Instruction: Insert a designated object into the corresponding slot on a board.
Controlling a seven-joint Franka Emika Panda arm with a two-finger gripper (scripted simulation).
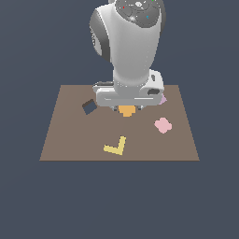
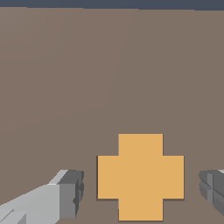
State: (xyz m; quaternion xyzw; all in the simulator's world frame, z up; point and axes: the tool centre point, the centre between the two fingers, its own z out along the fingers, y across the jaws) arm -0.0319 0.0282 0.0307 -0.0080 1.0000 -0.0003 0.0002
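Note:
The orange cross lies flat on the brown board. My gripper is low over it and open. One finger stands on each side of the cross, with a gap of bare board between each finger and the block. In the exterior view the hand covers most of the cross, so only its near part shows. The slot shows in neither view.
On the board, a dark square hole lies toward the exterior view's left of the hand. A pink lumpy piece lies to its right and a yellow L-shaped piece nearer the front edge. A pale purple bit peeks out beside the hand.

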